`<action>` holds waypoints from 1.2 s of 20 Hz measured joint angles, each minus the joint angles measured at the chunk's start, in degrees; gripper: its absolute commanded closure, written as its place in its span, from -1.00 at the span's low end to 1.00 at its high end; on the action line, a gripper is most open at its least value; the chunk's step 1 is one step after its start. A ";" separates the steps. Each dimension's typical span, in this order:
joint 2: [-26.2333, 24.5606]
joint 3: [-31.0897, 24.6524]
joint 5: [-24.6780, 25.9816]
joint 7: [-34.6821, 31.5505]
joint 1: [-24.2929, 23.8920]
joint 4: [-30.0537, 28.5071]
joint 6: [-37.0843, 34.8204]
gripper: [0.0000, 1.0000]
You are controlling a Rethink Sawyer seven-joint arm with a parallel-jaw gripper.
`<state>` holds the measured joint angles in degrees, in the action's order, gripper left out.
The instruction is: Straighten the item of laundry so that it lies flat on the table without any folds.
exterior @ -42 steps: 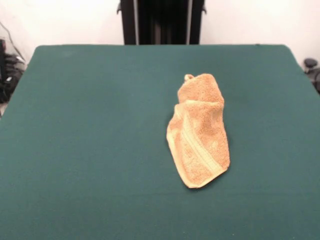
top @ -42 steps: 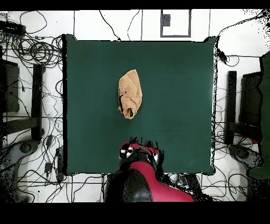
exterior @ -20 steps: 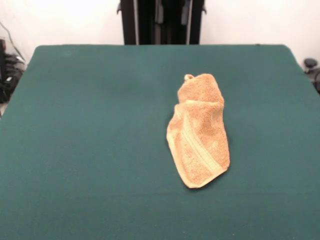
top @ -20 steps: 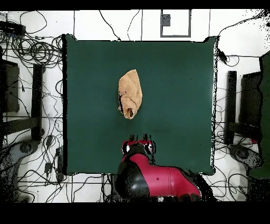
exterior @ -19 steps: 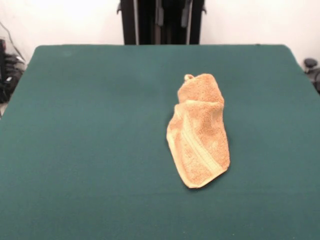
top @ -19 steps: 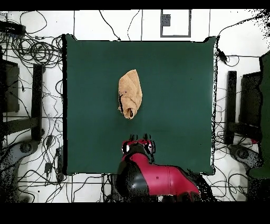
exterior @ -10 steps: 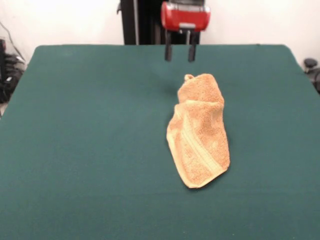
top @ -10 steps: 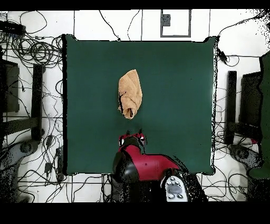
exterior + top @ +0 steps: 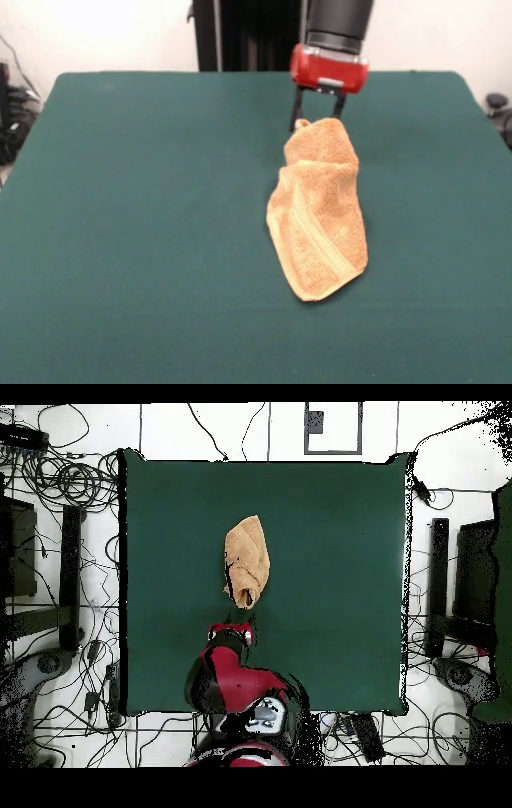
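The item of laundry (image 9: 320,212) is an orange-tan towel, bunched and folded lengthways, right of the middle of the green table (image 9: 144,200). A pale band stripe runs down its near half, and a small loop sticks up at its far end. My gripper (image 9: 317,116) hangs just behind that far end, open, with its two dark fingers (image 9: 294,112) apart and nothing between them. In the overhead view the towel (image 9: 247,562) lies above the red gripper head (image 9: 232,631), whose tips reach the towel's lower end. Whether they touch the cloth I cannot tell.
Bare green felt surrounds the towel on all sides (image 9: 330,564). Cables (image 9: 70,479) and dark stands (image 9: 438,584) crowd the floor beyond both table sides. A dark square frame (image 9: 332,426) lies past the table's top edge.
The gripper has come down and moved out from the table's edge to the towel's far end. The towel has not moved.
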<state>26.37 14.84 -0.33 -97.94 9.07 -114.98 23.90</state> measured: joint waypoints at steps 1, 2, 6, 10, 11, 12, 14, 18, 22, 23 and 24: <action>-0.02 0.69 -1.96 0.00 1.44 -0.01 -0.02 -1.00; 0.02 1.56 -4.26 0.00 3.19 -0.02 0.01 -1.00; 0.74 5.28 -12.90 0.00 9.85 -0.06 0.29 -1.00; 2.00 9.02 -20.97 0.00 15.60 -0.12 4.22 -1.00; 2.37 9.89 -22.94 0.00 16.82 -0.16 5.93 -1.00; 2.97 11.21 -26.68 -0.01 18.71 -0.32 9.55 -1.00; 3.38 12.00 -28.85 -0.01 19.78 -0.48 12.32 -1.00; 4.87 14.12 -34.05 -0.01 22.39 -1.07 21.74 -1.00; 6.36 14.35 -29.18 -0.05 19.90 -0.99 27.27 -1.00; 6.59 13.83 -24.50 -0.06 17.15 -0.79 27.51 -1.00; 6.51 13.30 -20.71 -0.06 14.79 -0.57 27.54 -1.00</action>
<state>32.88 28.14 -21.04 -98.00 23.86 -115.55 51.44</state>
